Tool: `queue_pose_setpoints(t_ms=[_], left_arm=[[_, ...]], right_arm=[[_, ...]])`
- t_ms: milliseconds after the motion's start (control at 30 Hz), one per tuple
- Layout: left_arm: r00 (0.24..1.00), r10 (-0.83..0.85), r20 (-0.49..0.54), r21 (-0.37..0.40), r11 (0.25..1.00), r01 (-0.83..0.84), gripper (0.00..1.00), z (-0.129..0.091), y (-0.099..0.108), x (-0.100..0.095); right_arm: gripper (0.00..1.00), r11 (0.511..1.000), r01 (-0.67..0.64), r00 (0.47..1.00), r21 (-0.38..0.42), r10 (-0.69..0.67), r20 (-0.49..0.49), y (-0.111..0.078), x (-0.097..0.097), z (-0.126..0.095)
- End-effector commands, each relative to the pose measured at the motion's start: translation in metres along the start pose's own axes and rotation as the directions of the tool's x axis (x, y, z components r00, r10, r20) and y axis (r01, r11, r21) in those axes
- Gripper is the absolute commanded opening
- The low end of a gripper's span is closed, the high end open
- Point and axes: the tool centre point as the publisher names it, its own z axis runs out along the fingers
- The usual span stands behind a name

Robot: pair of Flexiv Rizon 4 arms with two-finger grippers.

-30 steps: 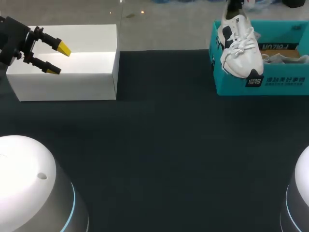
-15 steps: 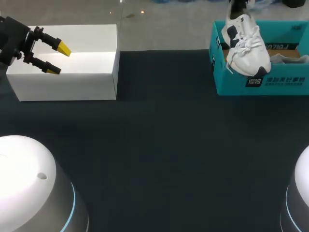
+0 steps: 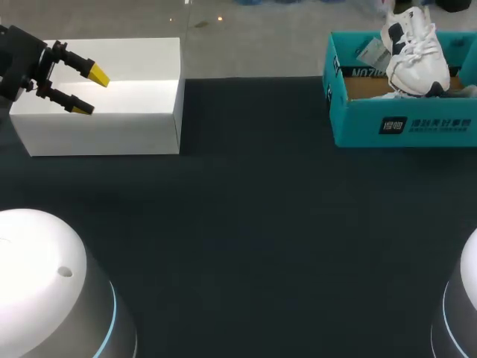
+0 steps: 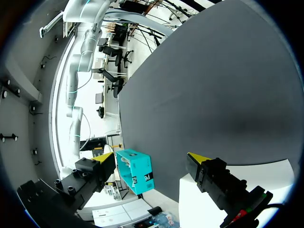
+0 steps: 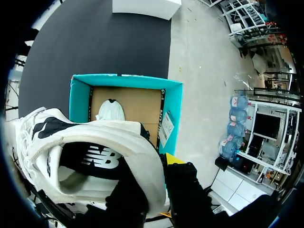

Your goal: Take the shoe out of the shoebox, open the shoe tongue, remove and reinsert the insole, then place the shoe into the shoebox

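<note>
**White trainer held over the teal shoebox**

The shoe (image 3: 414,48) is a white lace-up trainer with dark panels on its side and a dark lining. It hangs toe-down over the open teal shoebox (image 3: 402,125), which stands at the far right corner of the dark bench (image 3: 253,224).

In the head view the shoe's heel and the right arm are cut off at the edge, so the grip does not show there. In the right wrist view the right hand (image 5: 153,167) is clamped on the heel collar of the shoe (image 5: 90,147), with one black finger inside the opening and one outside. Only one yellow tip peeps out past the heel wall; the other is hidden by the shoe.

Beyond the shoe, the shoebox (image 5: 79,100) shows its brown cardboard floor. The toe of a second shoe (image 5: 110,110) lies there, with the rest covered.

The left hand (image 3: 88,91) hovers over a white box (image 3: 112,127) at the far left, well apart from the shoe. Its fingers are spread and hold nothing
</note>
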Motion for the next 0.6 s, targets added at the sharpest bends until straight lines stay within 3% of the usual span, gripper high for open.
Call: queue_pose_setpoints(t_ms=[33,300,600], left_arm=[[1.0,0.0,-0.004,0.0,1.0,0.0,1.0,0.0,0.0,-0.001],[1.0,0.0,-0.004,0.0,1.0,0.0,1.0,0.0,0.0,-0.001],[1.0,0.0,-0.004,0.0,1.0,0.0,1.0,0.0,0.0,-0.001]], right_arm=[[0.0,0.999,-0.031,0.999,0.023,0.031,-0.016,-0.022,-0.026,0.018],[0.0,0.99,-0.125,0.992,0.07,0.126,-0.013,-0.077,-0.037,0.027],[0.0,0.962,-0.252,0.963,0.102,0.26,-0.068,-0.124,-0.03,0.041]])
